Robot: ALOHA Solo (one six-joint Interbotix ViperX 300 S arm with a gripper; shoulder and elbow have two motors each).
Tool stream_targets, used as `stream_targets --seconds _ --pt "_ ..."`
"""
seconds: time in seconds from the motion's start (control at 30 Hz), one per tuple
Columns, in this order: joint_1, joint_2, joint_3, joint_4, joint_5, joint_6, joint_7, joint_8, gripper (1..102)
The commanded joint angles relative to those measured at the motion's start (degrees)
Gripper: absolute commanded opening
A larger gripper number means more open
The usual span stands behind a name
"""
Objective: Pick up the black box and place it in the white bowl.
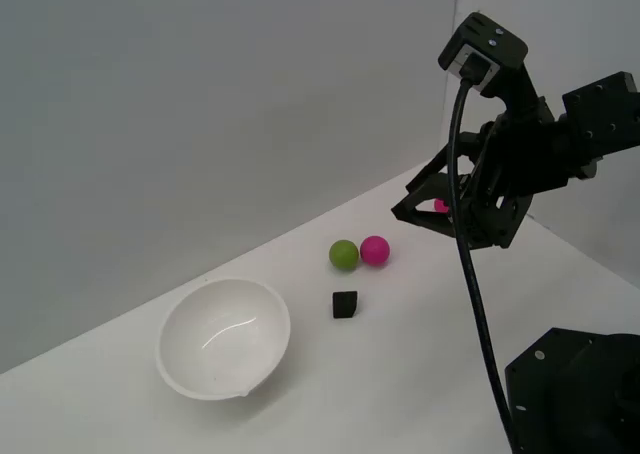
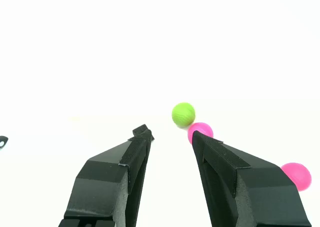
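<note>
On a smooth white surface (image 1: 420,374) against a plain grey wall (image 1: 200,104), the glossy round white bowl (image 1: 224,338) sits tilted. Near it lies the matte black box (image 1: 344,304), with a green ball (image 1: 344,255) touching a pink ball (image 1: 375,250) beyond. Raised above, the black angular tool (image 2: 170,137) gapes, holding nothing.

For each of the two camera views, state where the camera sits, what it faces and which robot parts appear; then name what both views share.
Exterior view: off the arm, looking down across the white table at the white bowl, black box and raised gripper.
Wrist view: on the wrist, looking out past the open gripper's two fingers at the table.
Shared: the green ball, two pink balls and the gripper.
</note>
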Motion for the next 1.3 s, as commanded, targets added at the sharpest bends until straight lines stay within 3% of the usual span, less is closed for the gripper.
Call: stream_targets --seconds 0.0,0.17,0.57,0.7,0.97,1.1,1.27 --pt "-3.2 -1.6 -1.7 -0.8 -0.9 -2.2 -1.9 0.0 46" --pt "-7.2 -6.3 -6.4 -0.4 -0.4 -4.6 -4.6 0.0 50" --pt "-12.7 -15.0 -14.9 1.1 1.0 -4.7 -12.1 0.1 52" --pt "-13.2 -18.6 -18.5 1.2 1.1 -4.7 -13.3 0.1 66" --pt "-13.8 -24.3 -24.3 2.1 1.9 -4.7 -16.4 0.4 71" --pt "-14.0 -26.5 -26.5 1.9 1.8 -4.7 -16.7 0.5 89" --pt "-14.2 -29.1 -29.2 1.9 1.8 -4.7 -17.7 0.5 91"
